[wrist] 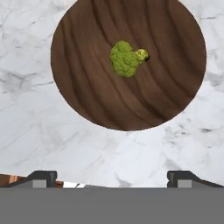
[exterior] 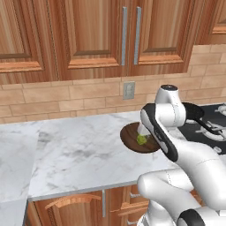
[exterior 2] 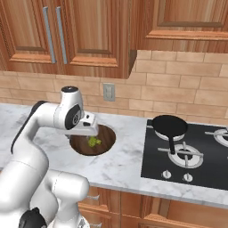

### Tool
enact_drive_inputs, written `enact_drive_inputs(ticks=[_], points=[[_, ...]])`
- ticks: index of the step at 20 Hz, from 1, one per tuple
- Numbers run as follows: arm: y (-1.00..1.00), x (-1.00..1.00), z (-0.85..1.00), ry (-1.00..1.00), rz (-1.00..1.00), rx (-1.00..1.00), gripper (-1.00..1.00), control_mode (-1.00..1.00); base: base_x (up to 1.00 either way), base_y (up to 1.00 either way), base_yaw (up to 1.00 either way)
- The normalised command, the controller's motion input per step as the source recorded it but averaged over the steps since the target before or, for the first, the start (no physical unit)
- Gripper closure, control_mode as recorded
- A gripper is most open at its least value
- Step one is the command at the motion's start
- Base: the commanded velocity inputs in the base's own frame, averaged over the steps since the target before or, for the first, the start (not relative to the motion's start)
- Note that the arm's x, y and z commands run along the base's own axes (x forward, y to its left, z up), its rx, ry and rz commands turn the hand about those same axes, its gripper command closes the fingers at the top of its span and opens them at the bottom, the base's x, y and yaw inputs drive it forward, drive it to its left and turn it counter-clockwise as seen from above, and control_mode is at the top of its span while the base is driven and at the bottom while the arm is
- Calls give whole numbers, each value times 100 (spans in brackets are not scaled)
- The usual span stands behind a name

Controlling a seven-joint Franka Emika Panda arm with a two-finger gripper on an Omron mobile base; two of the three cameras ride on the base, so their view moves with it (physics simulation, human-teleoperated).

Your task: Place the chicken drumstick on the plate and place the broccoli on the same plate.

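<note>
Broccoli (wrist: 126,58) lies alone on the round wooden board (wrist: 87,87), below my hand and a little ahead of my fingertips. My gripper (wrist: 112,177) is spread wide and holds nothing. I judge this the reach for the broccoli: next I must move forward over it, drop, and close around the floret.

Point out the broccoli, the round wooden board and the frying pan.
broccoli (wrist: 125,59), hand view, on the middle of the green floret.
round wooden board (wrist: 87,87), hand view, on bare dark wood left of the floret.
frying pan (exterior 2: 169,125), right base view, on the black pan's inside.
</note>
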Motion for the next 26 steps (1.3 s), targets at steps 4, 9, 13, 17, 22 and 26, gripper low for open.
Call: enact_drive_inputs(ticks=[4, 9, 13, 17, 22, 26], points=[[0, 49, -25, 0, 0, 0, -100, -100, 0, 0, 0], [0, 47, -34, 0, 0, 0, -100, -100, 0, 0, 0], [0, 38, -35, 0, 0, 0, -100, -100, 0, 0, 0], [0, 26, -28, 0, 0, 0, -100, -100, 0, 0, 0], [0, 28, -28, 0, 0, 0, -100, -100, 0, 0, 0], [0, 24, -25, 0, 0, 0, -100, -100, 0, 0, 0]])
